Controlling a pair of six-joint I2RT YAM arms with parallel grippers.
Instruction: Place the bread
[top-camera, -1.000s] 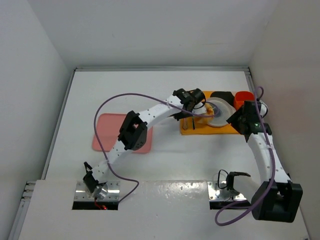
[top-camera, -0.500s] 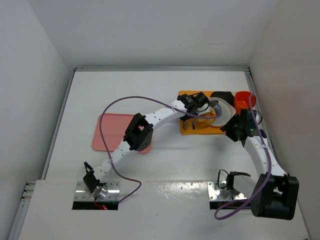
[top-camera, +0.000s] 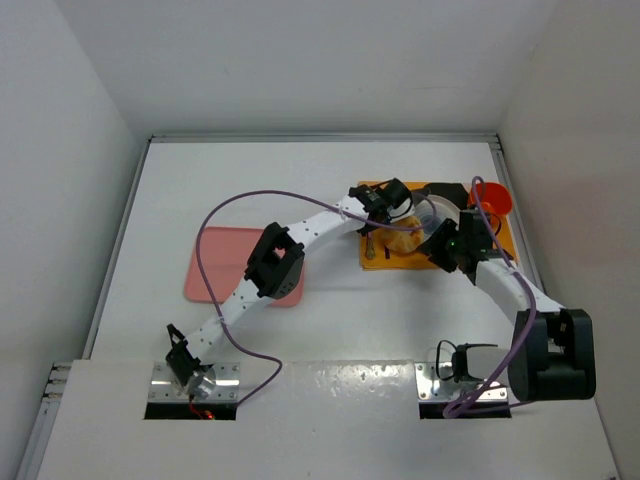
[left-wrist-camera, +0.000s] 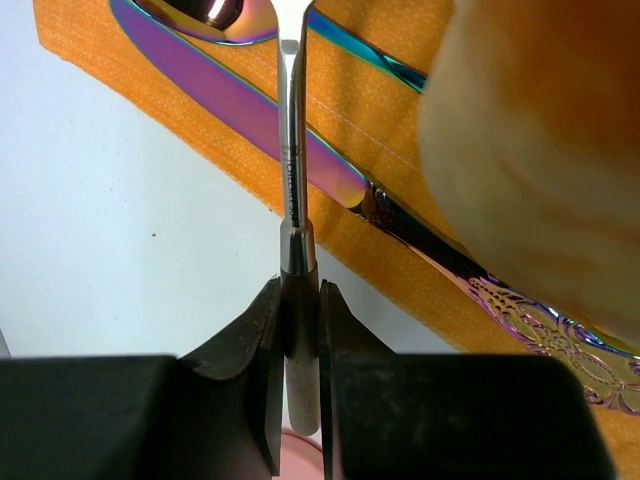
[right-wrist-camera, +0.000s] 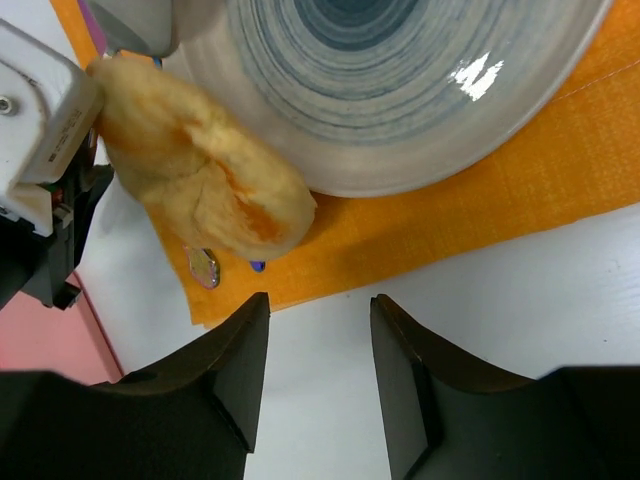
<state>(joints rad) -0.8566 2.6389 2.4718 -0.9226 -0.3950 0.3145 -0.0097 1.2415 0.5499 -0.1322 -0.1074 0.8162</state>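
We log: left gripper (left-wrist-camera: 298, 300) pinching a silver utensil handle (left-wrist-camera: 292, 150) | right gripper (right-wrist-camera: 320, 305) spread, empty, over orange placemat (right-wrist-camera: 480, 210) edge | bread (right-wrist-camera: 200, 160) at plate (right-wrist-camera: 400, 170) rim, crowding iridescent knife (left-wrist-camera: 240, 115) — left gripper alongside.

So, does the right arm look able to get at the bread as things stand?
Probably yes: the right fingers stand open facing the bread beside the plate, nothing between. The left fingers, shut on a silver utensil, crowd the bread's other side and could get bumped.
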